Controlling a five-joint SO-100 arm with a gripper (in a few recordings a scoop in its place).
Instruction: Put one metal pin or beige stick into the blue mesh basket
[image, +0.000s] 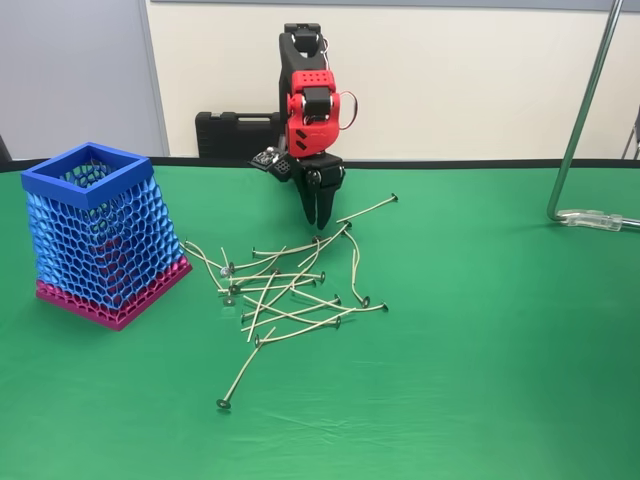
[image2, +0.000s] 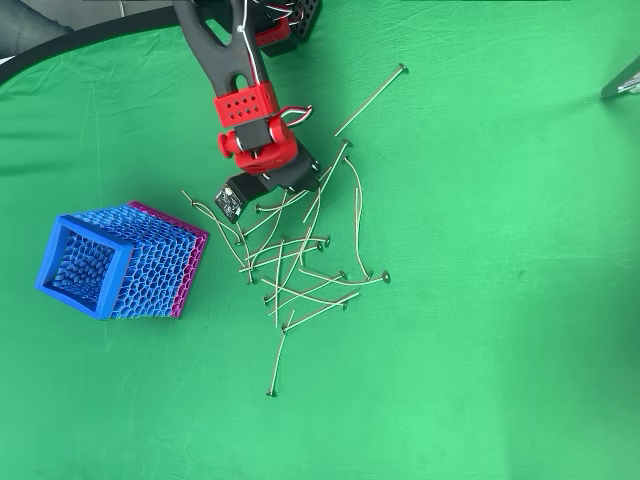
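Observation:
The blue mesh basket (image: 100, 245) (image2: 160, 265) stands upright on its pink base at the left of the green table. Several thin beige sticks with metal heads (image: 290, 290) (image2: 300, 270) lie in a loose pile at the middle. One stick (image: 368, 209) (image2: 372, 97) lies apart behind the pile, and another (image: 243, 375) (image2: 280, 355) lies in front of it. My gripper (image: 319, 218) points straight down over the pile's back edge, its tips just above the cloth. The black fingers (image: 310, 195) are slightly apart with nothing visible between them. From overhead they show below the red wrist (image2: 262, 140).
A black case (image: 235, 135) stands behind the table's back edge by the arm's base. A metal pole with a clamped foot (image: 595, 218) (image2: 625, 80) stands at the right. Open green cloth stretches along the front and right.

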